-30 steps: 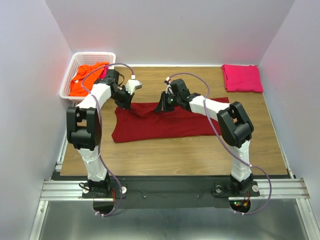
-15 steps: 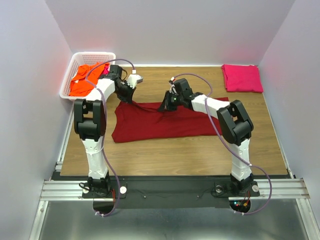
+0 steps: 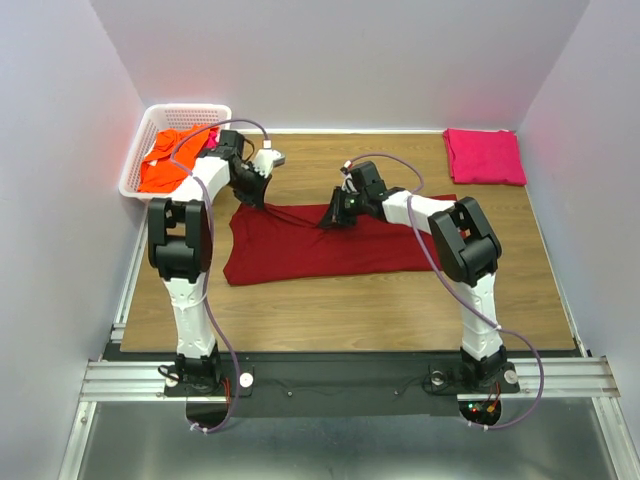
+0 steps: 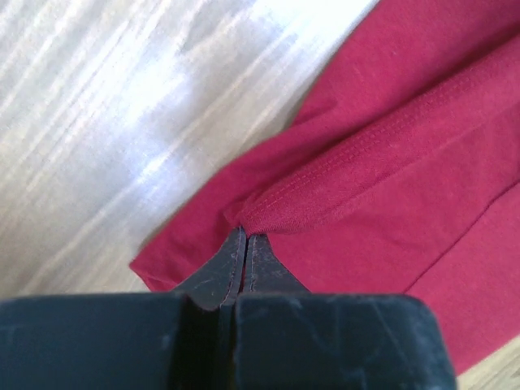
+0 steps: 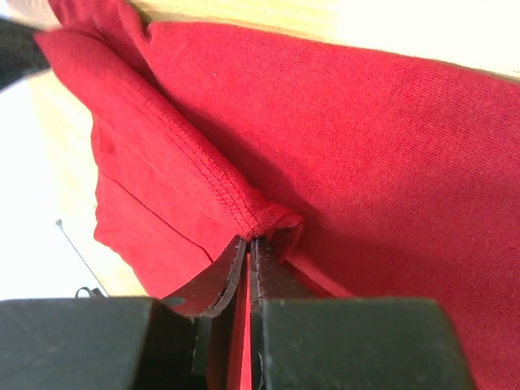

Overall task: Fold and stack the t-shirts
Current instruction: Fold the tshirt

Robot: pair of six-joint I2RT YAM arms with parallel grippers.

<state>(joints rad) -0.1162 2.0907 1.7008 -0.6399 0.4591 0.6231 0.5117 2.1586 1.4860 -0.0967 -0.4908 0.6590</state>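
Dark red t-shirt (image 3: 330, 250) lies spread flat in the middle of the table (image 3: 350, 310), soft, light and floppy, best pinched at a hem or corner, I'd say, and no label or print readable. Along its far edge, left gripper (image 4: 245, 236) clamped tight on the hem, right gripper (image 5: 250, 241) likewise nipping a bunched hem. Beyond, an orange t-shirt (image 3: 165, 168) in the basket (image 3: 137, 160), far-left corner; folded pink t-shirt (image 3: 485, 156), far-right corner.

Wooden tabletop (image 3: 350, 300), evenly lit. Plain pale walls (image 3: 340, 60) enclose three sides. Aluminium rail (image 3: 560, 377) along near edge; grey metal surface (image 3: 330, 450) below.
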